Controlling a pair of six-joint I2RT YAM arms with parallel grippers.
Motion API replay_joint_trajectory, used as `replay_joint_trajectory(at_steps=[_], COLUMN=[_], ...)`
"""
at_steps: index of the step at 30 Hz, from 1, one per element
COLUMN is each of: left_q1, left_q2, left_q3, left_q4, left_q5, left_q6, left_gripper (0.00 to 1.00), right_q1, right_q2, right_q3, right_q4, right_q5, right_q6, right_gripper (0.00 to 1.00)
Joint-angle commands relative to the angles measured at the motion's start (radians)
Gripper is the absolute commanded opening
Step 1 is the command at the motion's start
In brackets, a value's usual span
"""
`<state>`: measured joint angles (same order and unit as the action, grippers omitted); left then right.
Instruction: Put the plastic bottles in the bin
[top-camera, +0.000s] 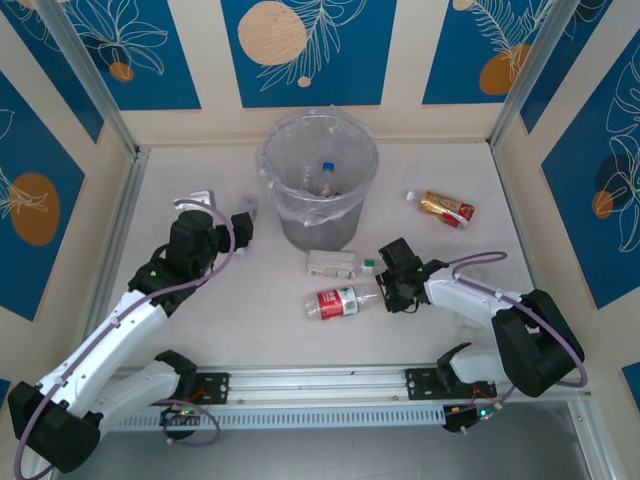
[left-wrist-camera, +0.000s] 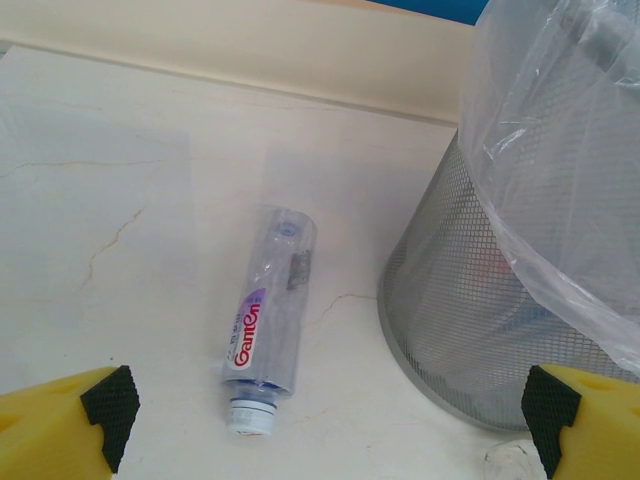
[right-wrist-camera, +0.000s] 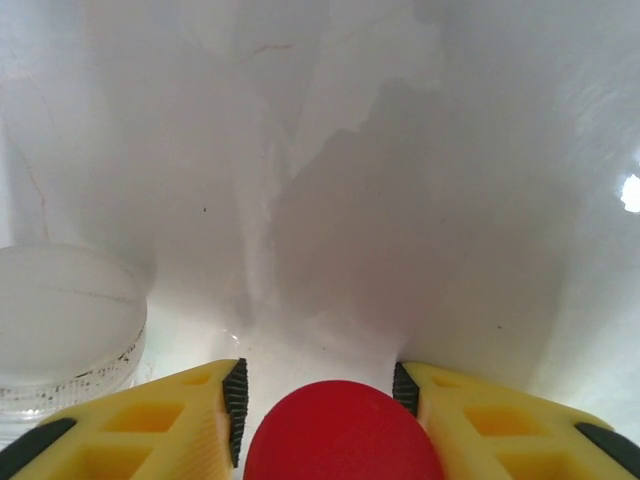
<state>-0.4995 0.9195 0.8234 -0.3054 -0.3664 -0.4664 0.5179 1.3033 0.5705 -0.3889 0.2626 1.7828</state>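
My left gripper (top-camera: 243, 222) is spread wide. On the left wrist camera its yellow fingers (left-wrist-camera: 75, 420) sit at the two bottom corners with nothing held between them (left-wrist-camera: 328, 402). A clear bottle (left-wrist-camera: 265, 320) lies flat on the table (left-wrist-camera: 120, 200) ahead of that gap, its white cap towards the camera, just beside the mesh wall of the bin (left-wrist-camera: 450, 320). From above, that same bottle (top-camera: 248, 205) is left of the bin (top-camera: 290, 225), close to the gripper tip.

My right gripper (top-camera: 385, 292) is low over the table at the neck end of the red-labelled bottle (top-camera: 335, 302). On the right wrist camera the jaws stand narrowly apart on either side of its red cap (right-wrist-camera: 343, 435). I cannot tell whether the pads (right-wrist-camera: 235, 400) are actually pressing on it.

A white-labelled bottle with a green cap (top-camera: 338, 263) lies between the red-labelled one and the bin. A brownish bottle (top-camera: 445, 208) lies well apart to the right. One blue-capped bottle (top-camera: 325, 172) is inside the bin
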Motion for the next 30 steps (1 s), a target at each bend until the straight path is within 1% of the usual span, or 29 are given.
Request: replay_joint_trajectory(at_steps=[1, 4, 7, 11, 14, 20, 26, 29, 30], left_q1=[0.008, 0.01, 0.01, 0.011, 0.012, 0.012, 0.012, 0.012, 0.012], left_q2=[-0.008, -0.009, -0.008, -0.006, -0.004, 0.002, 0.029, 0.044, 0.047], left_q3=[0.0, 0.001, 0.001, 0.003, 0.007, 0.014, 0.029, 0.04, 0.044], left_q4=[-0.01, -0.008, -0.007, -0.004, -0.004, 0.003, 0.011, 0.01, 0.008], left_q5=[-0.018, -0.017, -0.016, -0.014, -0.009, -0.003, 0.027, 0.035, 0.038], left_q6=[-0.015, -0.015, -0.017, -0.021, -0.021, -0.033, -0.044, -0.051, -0.056], left_gripper=[1.0, 0.99, 1.0, 1.0, 1.0, 1.0, 1.0, 1.0, 1.0], right_q1=[0.004, 0.004, 0.004, 0.004, 0.004, 0.007, 0.007, 0.006, 0.005], right_q2=[-0.014, -0.04, -0.057, -0.068, -0.084, -0.166, -0.231, -0.254, -0.264], right_q3=[-0.033, -0.032, -0.027, -0.013, -0.001, 0.026, 0.065, 0.098, 0.111], right_q4=[0.004, -0.003, -0.016, -0.036, -0.04, -0.01, -0.055, -0.087, -0.098], right_q5=[0.059, 0.076, 0.091, 0.1, 0.113, 0.164, 0.195, 0.227, 0.239], right_q6=[0.018, -0.003, -0.022, -0.048, -0.084, -0.275, -0.401, -0.482, -0.512], right_gripper=[0.4, 0.33, 0.28, 0.26, 0.22, 0.11, 0.09, 0.01, 0.0])
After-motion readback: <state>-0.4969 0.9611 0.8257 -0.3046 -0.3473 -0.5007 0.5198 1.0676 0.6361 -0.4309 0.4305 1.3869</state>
